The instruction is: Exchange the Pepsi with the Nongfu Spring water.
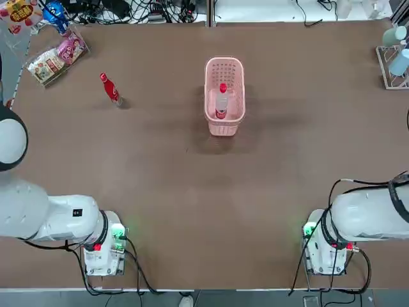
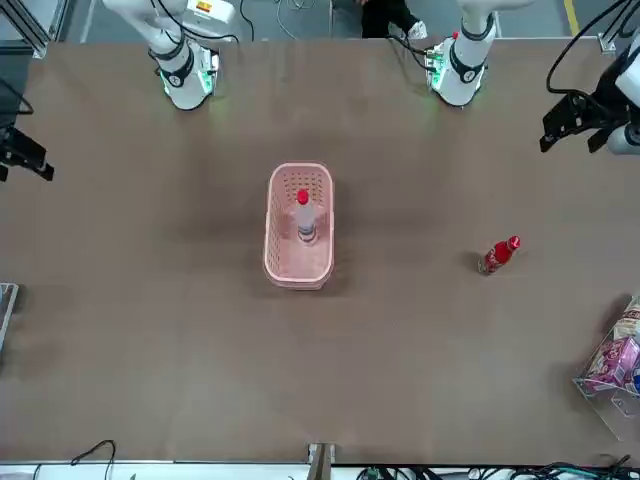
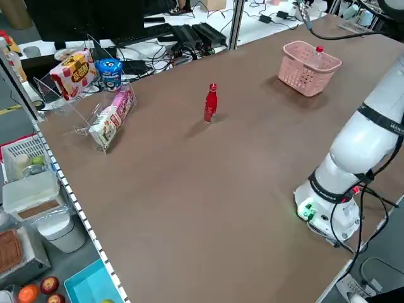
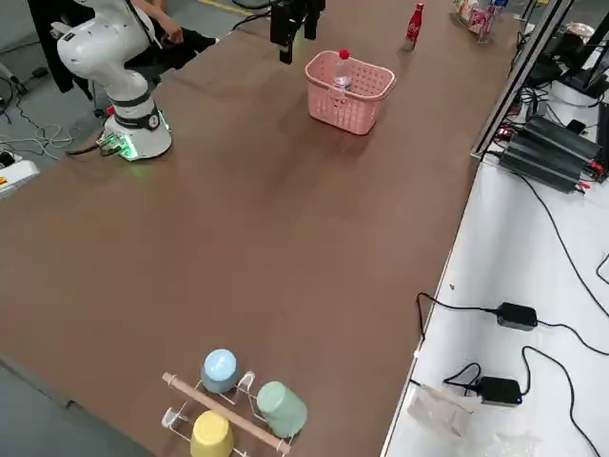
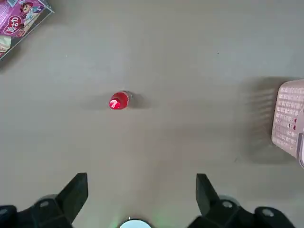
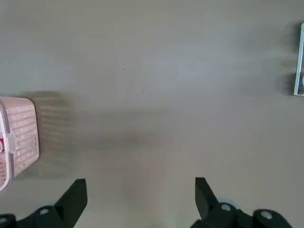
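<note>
Top view: Pepsi [image 1: 110, 88] stands alone, Nongfu Spring water [image 1: 221, 102] in basket [image 1: 224, 125]; both jaws spread.

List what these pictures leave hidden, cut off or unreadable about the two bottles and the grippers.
- Clear red-capped water bottle: its lower body is hidden by the pink basket's wall in the left side view.
- All-red slim bottle: any label print is too small to read in every view.
- Right gripper: cut off by the front view's edge.
- Left gripper: only its fingertips show in its wrist view.

Robot lab: brown test table [image 1: 192, 211], cable clutter [image 1: 147, 9], power adapters [image 4: 514, 314]
</note>
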{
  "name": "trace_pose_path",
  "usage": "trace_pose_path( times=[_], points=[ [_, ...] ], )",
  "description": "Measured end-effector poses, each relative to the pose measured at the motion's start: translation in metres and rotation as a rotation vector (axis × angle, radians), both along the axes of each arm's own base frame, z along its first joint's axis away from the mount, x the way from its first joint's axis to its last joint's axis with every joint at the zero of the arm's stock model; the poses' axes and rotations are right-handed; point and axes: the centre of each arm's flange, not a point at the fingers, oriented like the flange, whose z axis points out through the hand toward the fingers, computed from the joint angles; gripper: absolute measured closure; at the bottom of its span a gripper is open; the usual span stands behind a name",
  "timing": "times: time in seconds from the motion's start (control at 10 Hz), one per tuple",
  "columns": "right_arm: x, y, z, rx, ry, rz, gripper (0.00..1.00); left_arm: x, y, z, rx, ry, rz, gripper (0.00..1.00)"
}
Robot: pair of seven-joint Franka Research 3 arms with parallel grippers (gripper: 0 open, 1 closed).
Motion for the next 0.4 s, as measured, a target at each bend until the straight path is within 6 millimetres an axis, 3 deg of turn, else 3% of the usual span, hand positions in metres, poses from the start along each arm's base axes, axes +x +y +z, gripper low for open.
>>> trace_pose_path(
  times=[0.4],
  points=[
    [0.000, 0.001, -0.010, -0.001, -0.005, -0.013, 0.00, 0.000, 0.000, 0.000, 0.000, -0.001, 0.001, 0.00]
  ],
)
